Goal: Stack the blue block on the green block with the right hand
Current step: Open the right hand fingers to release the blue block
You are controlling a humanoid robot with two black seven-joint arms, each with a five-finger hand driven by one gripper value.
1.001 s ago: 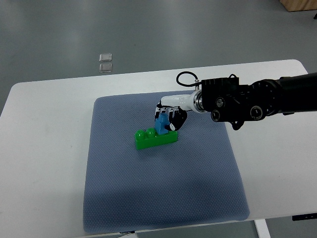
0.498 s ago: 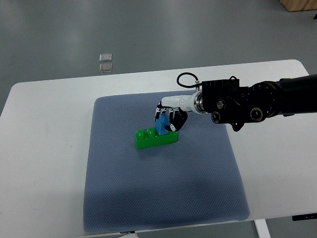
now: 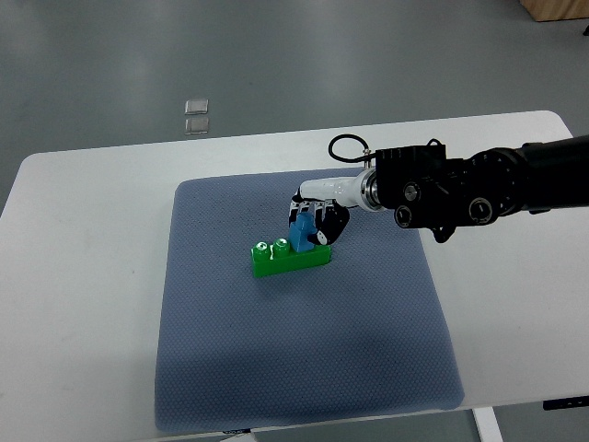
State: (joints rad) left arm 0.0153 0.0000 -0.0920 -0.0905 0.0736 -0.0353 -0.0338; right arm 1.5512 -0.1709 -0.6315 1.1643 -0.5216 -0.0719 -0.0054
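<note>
Right hand point(image 3: 313, 219) enters from the right edge, fingers point(image 3: 324, 230) curled around the blue block point(image 3: 302, 230). Block sits atop the green block's point(image 3: 287, 259) right portion, on grey mat point(image 3: 304, 359) covering white bench point(image 3: 83, 304).

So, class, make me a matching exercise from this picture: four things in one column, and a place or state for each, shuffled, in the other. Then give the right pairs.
Things:
1. long green studded block
2. small blue block
3. right hand
4. grey-blue textured mat

Places or states:
A. closed around a block
B. spread over the white table
C. lying on the mat
D. on the green block's right end

Pairs: 1-C, 2-D, 3-A, 4-B
</note>
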